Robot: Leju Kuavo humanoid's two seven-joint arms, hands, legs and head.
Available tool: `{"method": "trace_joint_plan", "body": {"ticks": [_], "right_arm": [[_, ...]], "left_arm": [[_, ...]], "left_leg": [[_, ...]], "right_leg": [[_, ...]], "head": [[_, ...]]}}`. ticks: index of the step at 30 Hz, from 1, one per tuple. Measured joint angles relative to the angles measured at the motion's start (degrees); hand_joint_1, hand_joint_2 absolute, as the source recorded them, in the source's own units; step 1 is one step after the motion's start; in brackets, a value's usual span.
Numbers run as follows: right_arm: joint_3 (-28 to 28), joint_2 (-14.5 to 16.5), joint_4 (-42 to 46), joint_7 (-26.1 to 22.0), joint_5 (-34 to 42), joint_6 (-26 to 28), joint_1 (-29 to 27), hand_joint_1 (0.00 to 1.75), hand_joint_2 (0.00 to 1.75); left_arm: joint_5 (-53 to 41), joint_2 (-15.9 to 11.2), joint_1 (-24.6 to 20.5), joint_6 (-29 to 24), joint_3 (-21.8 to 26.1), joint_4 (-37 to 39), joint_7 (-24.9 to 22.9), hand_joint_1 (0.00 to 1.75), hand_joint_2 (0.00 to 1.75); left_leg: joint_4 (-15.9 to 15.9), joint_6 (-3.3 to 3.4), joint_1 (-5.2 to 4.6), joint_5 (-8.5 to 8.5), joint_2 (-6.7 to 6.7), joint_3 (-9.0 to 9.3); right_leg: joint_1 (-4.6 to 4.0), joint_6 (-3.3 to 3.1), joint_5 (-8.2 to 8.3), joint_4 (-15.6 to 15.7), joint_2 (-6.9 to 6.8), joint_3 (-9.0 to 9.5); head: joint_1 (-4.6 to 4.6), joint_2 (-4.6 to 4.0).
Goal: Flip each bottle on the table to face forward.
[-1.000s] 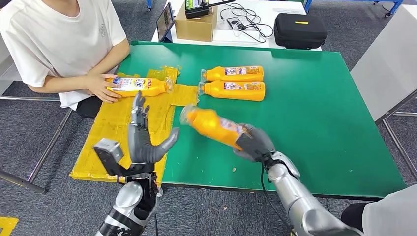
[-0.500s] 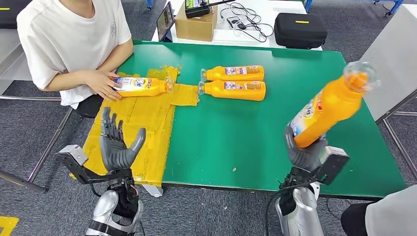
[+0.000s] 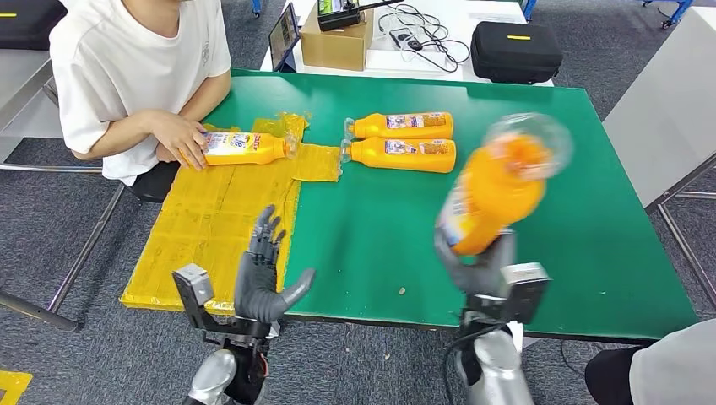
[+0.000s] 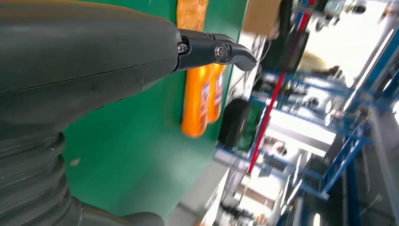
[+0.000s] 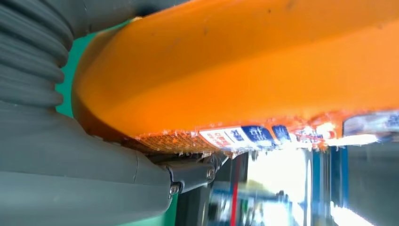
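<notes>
My right hand [image 3: 480,268] grips an orange bottle [image 3: 494,196] by its base, lifted clear of the green table [image 3: 574,228] at about five o'clock, its clear cap tilted up and away toward one o'clock. I judge it a stiff plastic body, light enough for one hand, with a glossy label that could slip (the wrist view shows its edge frayed), so the low wrap around the wide bottom seems the right hold. My left hand [image 3: 264,278] is at seven o'clock, fingers spread, holding nothing. Two bottles [image 3: 404,142] lie side by side toward twelve o'clock.
</notes>
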State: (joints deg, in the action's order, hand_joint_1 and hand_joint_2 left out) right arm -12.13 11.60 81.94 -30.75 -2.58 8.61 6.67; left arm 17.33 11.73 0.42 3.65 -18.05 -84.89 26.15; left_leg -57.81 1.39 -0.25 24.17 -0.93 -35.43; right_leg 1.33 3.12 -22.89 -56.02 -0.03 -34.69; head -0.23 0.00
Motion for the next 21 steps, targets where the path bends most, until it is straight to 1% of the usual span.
{"method": "trace_joint_plan", "body": {"ticks": [4,8,15,21], "right_arm": [[-6.28,0.53,-3.76,-0.39,-1.77,0.47,-0.01,1.75,1.75],[-10.03,0.69,-7.31,0.45,-0.60,-0.54,0.07,1.75,1.75],[-11.69,0.69,-10.45,0.90,0.75,-1.41,0.39,1.75,1.75],[-11.94,0.67,-12.25,1.68,0.40,-2.19,1.22,1.75,1.75]], "left_arm": [[-1.14,-0.02,-0.40,1.28,-3.02,0.58,0.60,0.00,1.75],[-3.69,-0.44,-0.63,2.27,-5.13,0.56,2.44,0.00,1.75],[-4.94,-1.22,-0.91,2.45,-6.21,0.47,3.62,0.00,1.75],[-10.71,-2.31,-0.93,2.72,-7.45,-0.85,7.45,0.00,1.75]], "left_leg": [[0.01,0.00,0.02,0.00,0.00,0.00],[0.01,0.00,0.01,0.00,-0.01,-0.01],[0.01,0.00,-0.01,0.00,-0.02,-0.02],[0.01,0.00,0.00,0.00,-0.01,-0.02]], "right_leg": [[-0.01,0.00,0.00,-0.02,0.00,0.00],[0.00,-0.01,0.00,-0.01,0.00,0.01],[0.02,0.00,0.00,0.00,-0.01,0.01],[0.01,0.00,0.00,-0.02,0.00,0.01]], "head": [[0.01,0.00],[0.02,0.00],[0.02,0.00],[0.01,0.00]]}}
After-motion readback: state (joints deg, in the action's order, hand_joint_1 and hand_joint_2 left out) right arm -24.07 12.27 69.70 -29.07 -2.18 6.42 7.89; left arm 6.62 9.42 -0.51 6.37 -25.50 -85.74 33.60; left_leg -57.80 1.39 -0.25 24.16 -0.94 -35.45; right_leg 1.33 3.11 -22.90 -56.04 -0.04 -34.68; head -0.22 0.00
